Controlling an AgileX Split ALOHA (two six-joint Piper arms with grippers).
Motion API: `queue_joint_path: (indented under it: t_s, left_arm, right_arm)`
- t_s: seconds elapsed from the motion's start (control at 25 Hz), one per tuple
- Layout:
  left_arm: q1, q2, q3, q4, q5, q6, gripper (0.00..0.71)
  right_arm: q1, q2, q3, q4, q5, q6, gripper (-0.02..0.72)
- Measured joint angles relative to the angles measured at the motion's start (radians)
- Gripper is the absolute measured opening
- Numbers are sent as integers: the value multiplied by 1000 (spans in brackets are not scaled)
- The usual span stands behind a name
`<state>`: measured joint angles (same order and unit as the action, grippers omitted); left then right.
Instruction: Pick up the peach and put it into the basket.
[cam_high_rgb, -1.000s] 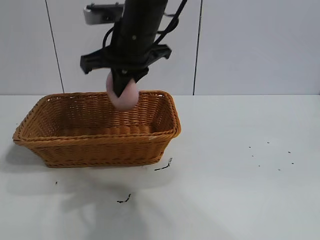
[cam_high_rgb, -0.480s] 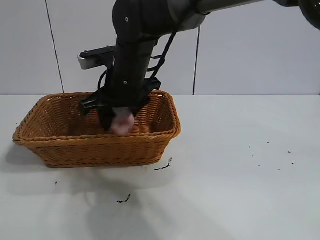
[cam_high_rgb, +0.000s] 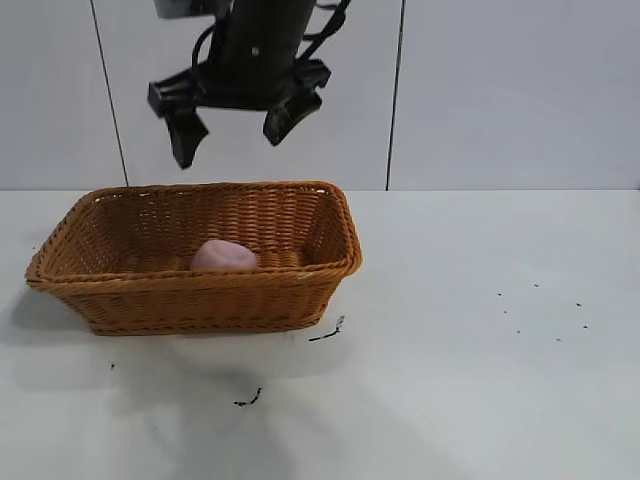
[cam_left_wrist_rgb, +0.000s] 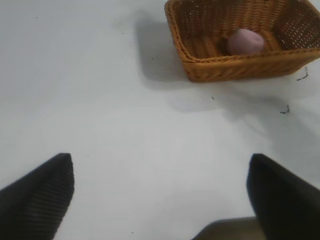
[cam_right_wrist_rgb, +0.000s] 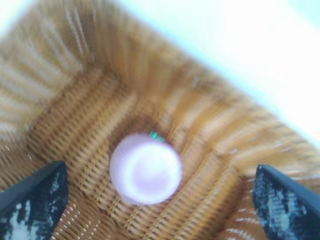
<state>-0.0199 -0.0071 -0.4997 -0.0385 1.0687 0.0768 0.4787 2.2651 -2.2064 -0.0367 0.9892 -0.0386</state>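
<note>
Basically the peach (cam_high_rgb: 224, 256) is down in the basket (cam_high_rgb: 300, 188), resting on the woven floor a bit right of centre and close to the near wall in the ext. view, lower-left quarter of that frame. Nothing touches it.

R gripper (cam_high_rgb: 236, 126) hangs at the top of the ext. frame, left of centre, well above the rim. Fingers spread wide apart, nothing between them. So the peach lies almost straight below the pincer, only a touch toward the near wall. R wrist view agrees: peach (cam_right_wrist_rgb: 145, 168) sits mid-frame, slightly low, with the two dark fingertips (cam_right_wrist_rgb: 35, 200) off at the bottom corners, well clear on either side, wicker all round it.

Long axis: not much of one. The peach reads as a rounded lump, a little wider than tall from the side, near circular from above w/ a small green bit at its edge. The basket's long side runs left-right across the ext. frame.

L gripper (cam_left_wrist_rgb: 160, 192) is far off. Its wrist view shows both tips at the bottom corners, spread, only bare table (cam_left_wrist_rgb: 100, 100) between them, and the basket (cam_left_wrist_rgb: 200, 70) w/ the peach (cam_left_wrist_rgb: 245, 42) up in the top right. So the R arm is much the nearer one.

Judgement: placing looks done; what's left for the R arm is prob. to pull clear, and the gap straight down to the rim gives it room.
</note>
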Motion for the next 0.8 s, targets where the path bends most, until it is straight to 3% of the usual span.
queue_joint_path:
  t_s: [0.48, 0.64, 0.8]
  left_arm:
    - [0, 0, 0, 0, 0, 0, 692]
    - [0, 0, 0, 0, 0, 0, 692]
    - [0, 0, 0, 0, 0, 0, 692]
  right_arm:
    - [-372, 0, 0, -3, 117, 0, 689]
    - [-430, 0, 0, -7, 205, 0, 689]
    - [-429, -5, 0, 0, 225, 0, 689]
